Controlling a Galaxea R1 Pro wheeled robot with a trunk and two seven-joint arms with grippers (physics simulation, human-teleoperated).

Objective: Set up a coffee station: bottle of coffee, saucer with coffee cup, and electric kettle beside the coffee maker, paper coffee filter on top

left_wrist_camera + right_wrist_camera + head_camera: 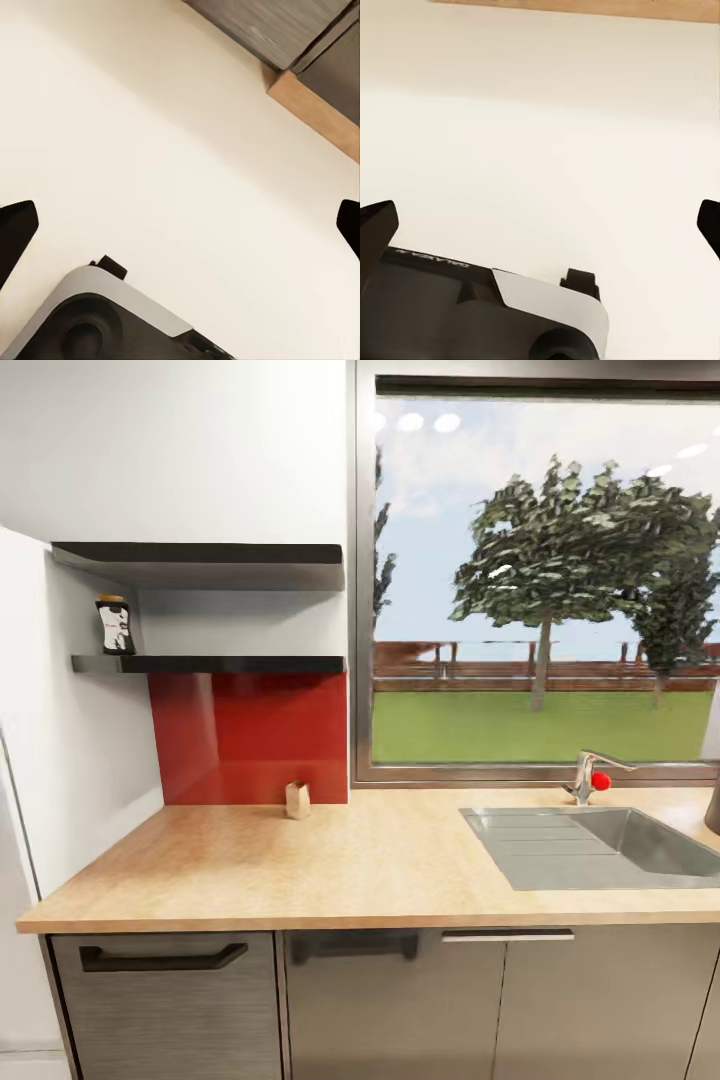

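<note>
Across the head view runs the kitchen countertop (pixel 330 860), beige wood-look, inset steel sink (pixel 600 845) to the right with a tap (pixel 590 775) behind it, dark grey cabinet fronts (pixel 400 1000) below. Window (pixel 540 580) above the sink, red backsplash (pixel 250 735) to its left. Two black shelves (pixel 205 663) hang over the backsplash; the bottle of coffee (pixel 115 624) stands at the left end of the lower one, yellow lid up. Small tan object (pixel 297 799) sits at the back of the counter against the backsplash, too small to identify. Dark sliver at the right frame edge (pixel 714 805), cannot tell what.

Step in hand, my read: get to the shelf and take the jar. Square the base up closer to the left end, raise the trunk, approach the jar level from the front, clear of the upper shelf.

Wrist views add what head view lacks: left gripper (pixel 180 225) and right gripper (pixel 540 225) both spread wide with nothing between the fingertips, aimed down at pale floor (pixel 150 135) beside the robot base (pixel 97 319), with a cabinet corner in the left view.
</note>
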